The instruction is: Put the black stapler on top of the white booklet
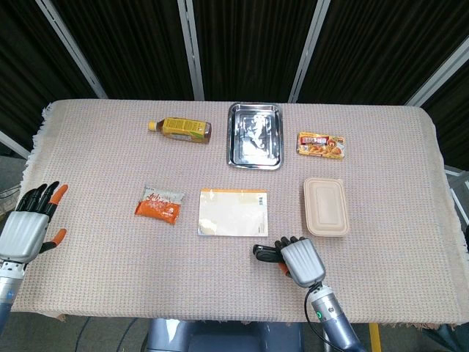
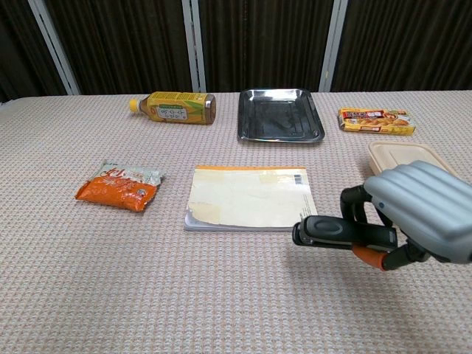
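While right robot hand (image 2: 413,214) grips black stapler (image 2: 341,230) above bench, lower right of frame, white booklet (image 2: 252,198) lies just up-left at centre; stapler's long axis points toward it. Left robot hand (image 1: 28,227) open, far left.

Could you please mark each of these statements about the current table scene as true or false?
1. The right hand holds the black stapler. True.
2. The stapler already rests on the white booklet. False: it is in the hand, beside the booklet's near right corner.
3. The metal tray holds the bottle. False: the bottle lies on the cloth, left of the tray.
4. The left hand holds nothing. True.
5. The orange packet lies left of the booklet. True.
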Robot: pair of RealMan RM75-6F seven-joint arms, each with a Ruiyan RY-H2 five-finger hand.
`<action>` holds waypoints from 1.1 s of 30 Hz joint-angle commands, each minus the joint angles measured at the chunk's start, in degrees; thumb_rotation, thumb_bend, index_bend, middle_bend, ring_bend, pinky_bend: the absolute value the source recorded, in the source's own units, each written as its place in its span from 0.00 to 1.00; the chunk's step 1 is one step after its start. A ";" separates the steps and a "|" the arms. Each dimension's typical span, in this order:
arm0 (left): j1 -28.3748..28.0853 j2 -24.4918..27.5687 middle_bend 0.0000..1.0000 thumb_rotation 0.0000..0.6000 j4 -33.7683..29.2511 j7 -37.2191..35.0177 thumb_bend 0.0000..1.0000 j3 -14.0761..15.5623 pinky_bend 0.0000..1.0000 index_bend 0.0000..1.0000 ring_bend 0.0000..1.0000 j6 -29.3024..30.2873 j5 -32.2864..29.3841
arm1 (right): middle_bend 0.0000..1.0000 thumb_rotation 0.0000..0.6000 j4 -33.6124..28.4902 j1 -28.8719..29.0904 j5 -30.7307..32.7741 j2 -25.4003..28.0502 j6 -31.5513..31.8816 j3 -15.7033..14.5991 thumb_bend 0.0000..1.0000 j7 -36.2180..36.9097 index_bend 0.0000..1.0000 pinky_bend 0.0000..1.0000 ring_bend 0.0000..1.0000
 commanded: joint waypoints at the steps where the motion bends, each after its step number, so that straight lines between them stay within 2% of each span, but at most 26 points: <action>1: -0.22 -0.26 0.00 1.00 0.11 0.48 0.31 -0.16 0.10 0.00 0.00 -0.50 -0.67 | 0.52 1.00 -2.08 1.59 1.17 0.90 -1.49 1.72 0.37 -0.80 0.70 0.74 0.60; 12: -1.64 -0.95 0.00 1.00 0.96 1.72 0.31 -1.28 0.10 0.00 0.00 -3.95 -5.06 | 0.52 1.00 -2.52 9.01 8.45 -0.19 -8.91 7.69 0.37 -3.05 0.70 0.74 0.60; 33: -3.38 -1.01 0.00 1.00 3.32 -0.02 0.31 -2.32 0.10 0.00 0.00 -8.29 -10.10 | 0.52 1.00 8.60 23.78 19.64 -8.66 -17.71 14.46 0.37 -3.10 0.70 0.74 0.60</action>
